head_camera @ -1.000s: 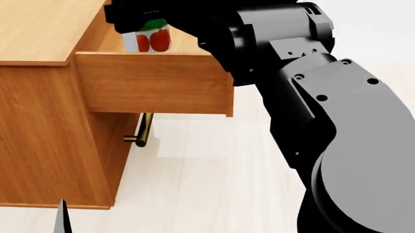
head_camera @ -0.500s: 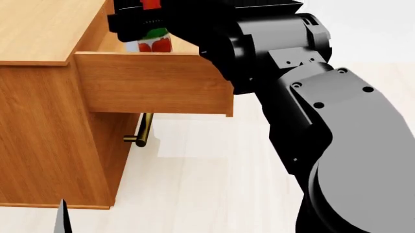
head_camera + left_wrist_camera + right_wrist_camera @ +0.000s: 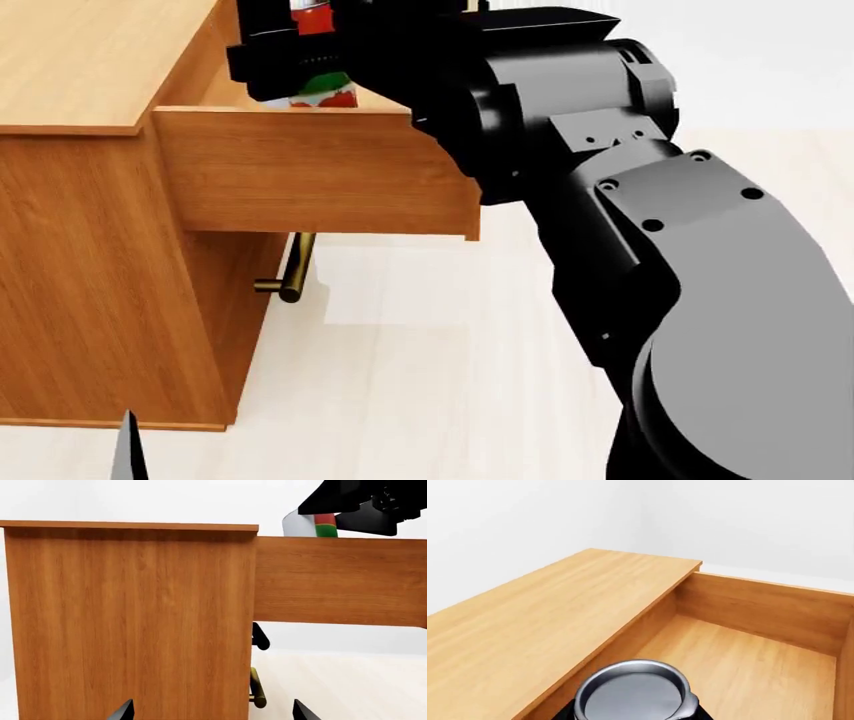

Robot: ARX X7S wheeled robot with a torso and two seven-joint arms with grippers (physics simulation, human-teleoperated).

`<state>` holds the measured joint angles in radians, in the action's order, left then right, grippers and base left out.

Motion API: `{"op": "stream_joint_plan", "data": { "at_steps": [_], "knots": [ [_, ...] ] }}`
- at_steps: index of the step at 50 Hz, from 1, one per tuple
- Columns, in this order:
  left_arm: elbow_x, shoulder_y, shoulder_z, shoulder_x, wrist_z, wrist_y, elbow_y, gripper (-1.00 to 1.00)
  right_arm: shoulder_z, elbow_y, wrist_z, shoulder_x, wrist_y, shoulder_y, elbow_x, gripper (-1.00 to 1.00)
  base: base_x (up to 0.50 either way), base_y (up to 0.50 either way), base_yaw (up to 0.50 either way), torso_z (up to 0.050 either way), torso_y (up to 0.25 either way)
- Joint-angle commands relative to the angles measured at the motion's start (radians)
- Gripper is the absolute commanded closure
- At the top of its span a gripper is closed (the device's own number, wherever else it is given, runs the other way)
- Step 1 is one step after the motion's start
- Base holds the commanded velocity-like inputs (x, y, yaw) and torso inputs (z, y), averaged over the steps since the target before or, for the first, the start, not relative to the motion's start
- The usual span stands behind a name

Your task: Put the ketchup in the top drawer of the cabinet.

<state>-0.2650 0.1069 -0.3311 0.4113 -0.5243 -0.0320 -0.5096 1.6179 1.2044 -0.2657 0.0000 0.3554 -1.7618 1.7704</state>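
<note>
The ketchup (image 3: 320,90), a red can with tomato pictures and a green band, hangs in my right gripper (image 3: 296,55), which is shut on it. It sits low over the pulled-out top drawer (image 3: 314,170) of the cabinet (image 3: 80,60), its base hidden behind the drawer's front. In the right wrist view the ketchup's silver top (image 3: 632,694) lies over the drawer's bare floor (image 3: 747,665), close to the wall nearest the cabinet top. The left wrist view shows the ketchup (image 3: 315,526) just above the drawer's side. My left gripper (image 3: 212,712) is open, low beside the cabinet.
The lower drawer's brass handle (image 3: 296,268) sticks out under the open drawer. My right arm (image 3: 694,300) fills the right side of the head view. Pale floor (image 3: 427,380) lies in front of the cabinet.
My right gripper has sunk with the ketchup toward the drawer; less of the can shows above the drawer front. The left arm has not moved.
</note>
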Motion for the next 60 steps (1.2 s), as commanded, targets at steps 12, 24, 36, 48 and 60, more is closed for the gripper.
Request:
{"op": "stream_joint_plan", "data": {
  "at_steps": [12,24,36,48,60],
  "knots": [
    [0.002,-0.001,-0.003,0.004,-0.006,0.002,0.001,-1.00,-0.021,-0.002,-0.011,0.000,-0.054,0.009,-0.062,-1.00,0.00,0.00,0.00,0.000,0.001],
    [0.003,-0.002,-0.006,0.006,-0.009,0.001,0.001,-1.00,-0.022,-0.003,-0.004,0.000,-0.072,0.013,-0.079,-1.00,0.00,0.00,0.00,0.000,0.000],
    [0.000,-0.004,-0.009,0.007,-0.010,-0.001,0.000,-1.00,-0.026,0.005,0.004,0.000,-0.066,-0.009,-0.084,-1.00,0.00,0.00,0.00,0.000,0.000],
    [-0.001,-0.006,-0.012,0.007,-0.010,0.004,0.007,-1.00,-0.028,0.017,0.073,0.000,-0.170,-0.085,-0.073,-1.00,0.00,0.00,0.00,0.000,0.000],
    [-0.003,-0.005,-0.015,0.009,-0.014,-0.001,-0.002,-1.00,-0.030,0.012,0.133,0.000,-0.370,-0.170,-0.034,-1.00,0.00,0.00,0.00,0.000,0.000]
  ]
}}
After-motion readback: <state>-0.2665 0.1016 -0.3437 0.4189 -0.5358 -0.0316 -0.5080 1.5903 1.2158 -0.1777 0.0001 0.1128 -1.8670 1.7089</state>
